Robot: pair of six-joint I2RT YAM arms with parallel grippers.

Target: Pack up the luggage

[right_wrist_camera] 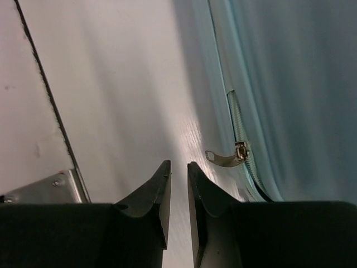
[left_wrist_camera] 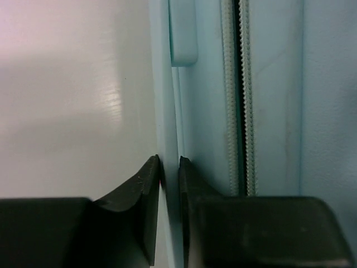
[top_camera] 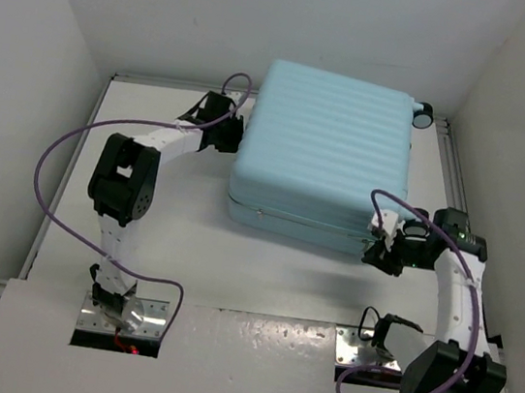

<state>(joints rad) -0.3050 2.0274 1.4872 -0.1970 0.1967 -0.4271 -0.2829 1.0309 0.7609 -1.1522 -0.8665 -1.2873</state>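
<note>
The luggage (top_camera: 328, 147) lies flat and closed on the table, a large pale aqua ribbed case. My left gripper (top_camera: 234, 139) is at its left side. In the left wrist view my left gripper (left_wrist_camera: 169, 162) is shut on a thin aqua rim of the luggage (left_wrist_camera: 268, 111), beside the zipper track (left_wrist_camera: 240, 95). My right gripper (top_camera: 379, 250) sits at the front right corner. In the right wrist view my right gripper (right_wrist_camera: 178, 164) has its jaws drawn almost together with nothing between them, over bare table. A metal zipper pull (right_wrist_camera: 223, 158) sticks out from the luggage (right_wrist_camera: 301, 84) just right of the fingers.
White walls close in the table (top_camera: 135, 267) on the left, back and right. A black-and-white wheel (top_camera: 424, 112) sticks out at the luggage's far right corner. Purple cables loop from both arms. Metal base plates (top_camera: 123, 319) sit at the near edge.
</note>
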